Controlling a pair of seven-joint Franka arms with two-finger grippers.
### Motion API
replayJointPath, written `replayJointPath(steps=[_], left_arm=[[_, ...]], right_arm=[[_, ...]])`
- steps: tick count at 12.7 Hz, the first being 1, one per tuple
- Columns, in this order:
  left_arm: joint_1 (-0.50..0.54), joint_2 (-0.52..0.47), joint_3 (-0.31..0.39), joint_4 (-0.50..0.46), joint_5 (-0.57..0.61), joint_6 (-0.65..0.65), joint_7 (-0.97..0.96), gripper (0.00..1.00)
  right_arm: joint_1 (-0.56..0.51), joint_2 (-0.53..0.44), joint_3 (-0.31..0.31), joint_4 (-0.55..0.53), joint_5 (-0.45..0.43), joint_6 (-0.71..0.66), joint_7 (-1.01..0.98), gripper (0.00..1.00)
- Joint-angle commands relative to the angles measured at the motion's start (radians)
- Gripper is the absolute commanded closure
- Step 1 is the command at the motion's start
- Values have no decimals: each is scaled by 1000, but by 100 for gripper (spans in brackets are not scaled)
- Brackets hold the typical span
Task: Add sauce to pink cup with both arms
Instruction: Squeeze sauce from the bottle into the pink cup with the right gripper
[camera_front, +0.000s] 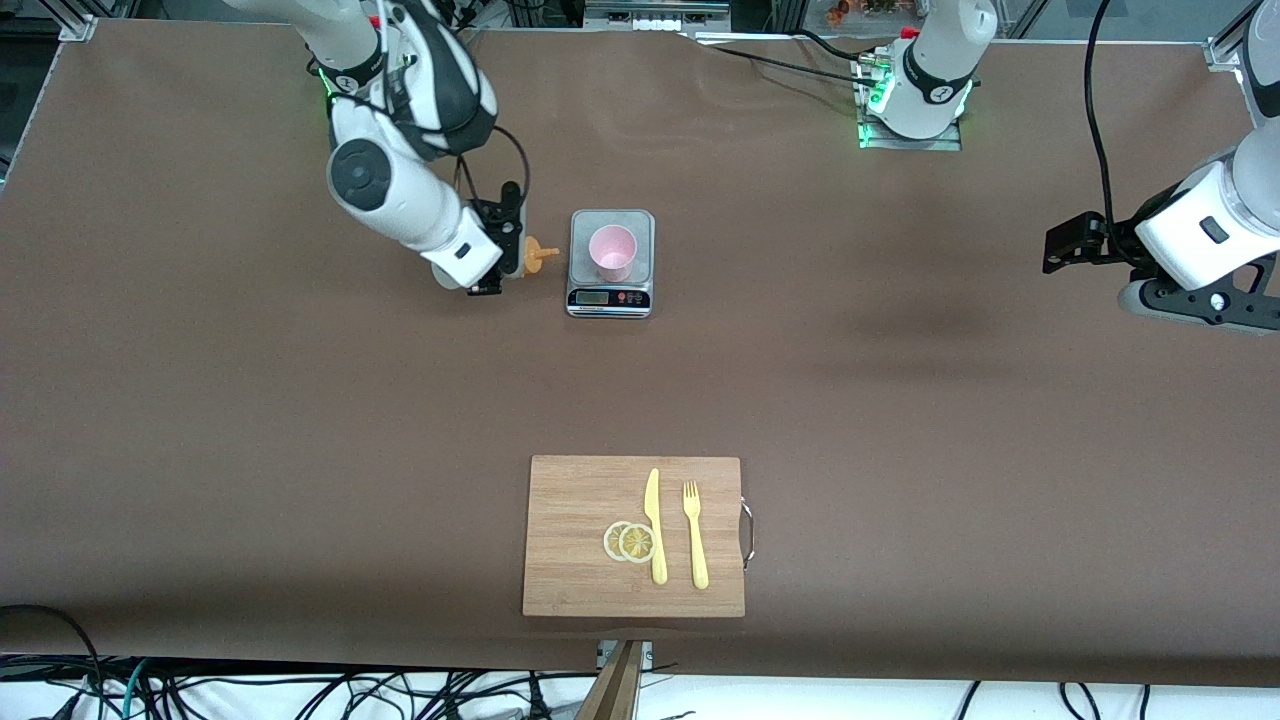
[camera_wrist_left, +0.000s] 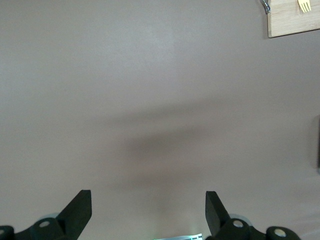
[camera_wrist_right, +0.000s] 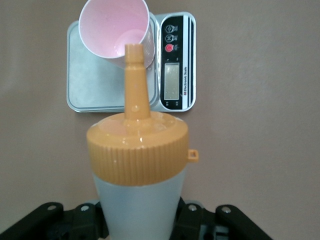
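1. Two grippers show: the right gripper (camera_front: 512, 262) is clamped on the squeeze bottle (camera_wrist_right: 138, 170), and the left gripper (camera_front: 1062, 247) hangs with its jaws spread wide over bare counter (camera_front: 900, 380) at the left arm's end, where that arm waits.
2. The squeeze bottle is whitish with an orange nozzle cap (camera_front: 537, 255); it is tipped sideways, the nozzle aimed toward the pink cup (camera_front: 612, 252).
3. The nozzle tip stops short of the cup in the front view; the bottle is held just beside the scale (camera_front: 610, 296), toward the right arm's end of the counter.
4. The pink cup stands upright on the scale's platform, which is wider than the cup.
5. From the right wrist view, the cup's inside (camera_wrist_right: 116, 27) looks clean pink; no sauce can be made out.
6. Nearer the front camera lies a wooden cutting board (camera_front: 580, 560) carrying two lemon slices (camera_front: 629, 542), a yellow knife (camera_front: 655, 525) and a yellow fork (camera_front: 695, 535).
7. The knife lies between the slices and the fork.
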Motion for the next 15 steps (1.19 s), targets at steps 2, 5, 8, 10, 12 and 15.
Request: replayJointPath(steps=[2, 5, 8, 10, 12, 15], left_arm=[[1, 13, -3, 32, 13, -18, 11, 0], [1, 13, -3, 34, 13, -18, 11, 0], [-1, 13, -3, 34, 13, -18, 11, 0], [-1, 13, -3, 34, 13, -18, 11, 0], [-1, 13, -3, 34, 13, -18, 11, 0], [-1, 13, -3, 34, 13, -18, 11, 0]], right_arm=[[11, -29, 82, -5, -159, 1, 256, 99], [19, -15, 146, 27, -304, -47, 442, 99], [24, 26, 194, 127, -404, -188, 564, 99], [42, 46, 198, 159, -441, -229, 605, 99], [51, 72, 203, 176, -468, -239, 630, 99], [60, 141, 241, 265, -550, -340, 689, 99]])
